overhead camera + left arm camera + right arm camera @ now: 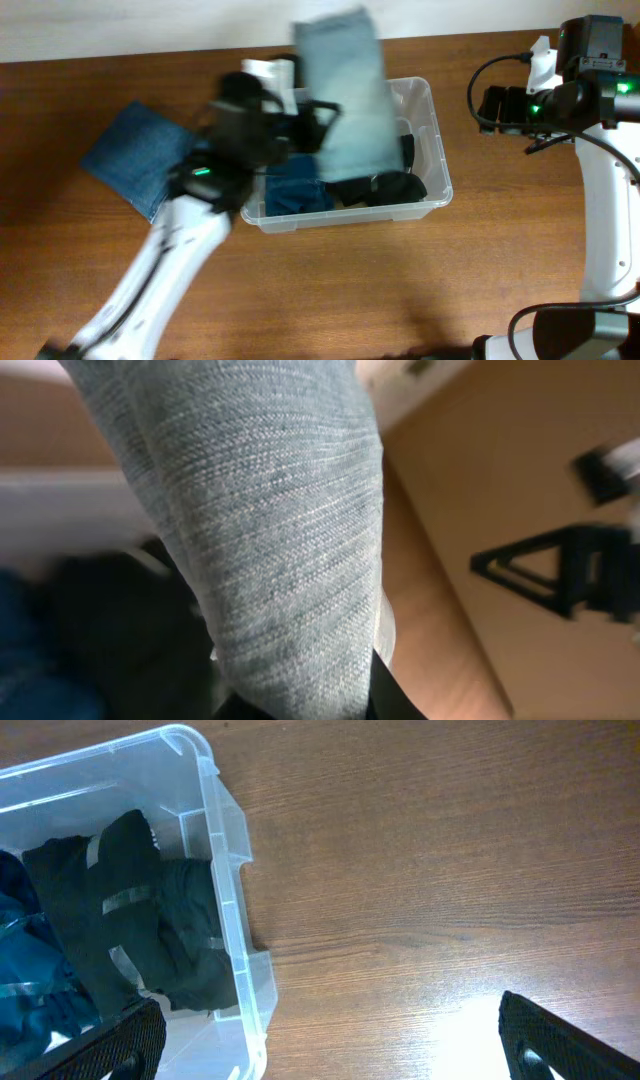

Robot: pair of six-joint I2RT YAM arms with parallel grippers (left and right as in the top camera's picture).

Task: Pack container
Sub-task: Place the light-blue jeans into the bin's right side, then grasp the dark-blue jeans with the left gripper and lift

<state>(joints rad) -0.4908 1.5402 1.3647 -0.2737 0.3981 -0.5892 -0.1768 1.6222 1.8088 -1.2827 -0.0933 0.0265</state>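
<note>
The left pincer (315, 705) is clamped on the lower edge of a pale denim piece (270, 530), which stands up from the jaws and fills most of the wrist view. From overhead the cloth hangs in the air above the middle of the container (440, 190), a clear plastic bin sitting at the centre of the counter (400, 290). The arm and cloth are blurred.

Black garments (385, 187) already lie at the bin's right end and a dark blue garment (295, 190) at its left. The main risk, judging by this, is that the long, floppy piece drapes over the far rim or lands on top of the pile rather than settling inside, since only one edge is gripped and the free end can swing. A release from this height could leave part of it trailing onto the counter. The light bin might also slide if the arm or cloth drags against its wall.

A folded blue denim (135, 155) waits on the counter left of the bin.

The right pincer (345, 1050) hangs spread wide and empty, well to the right of the container, too far off to steady it.
</note>
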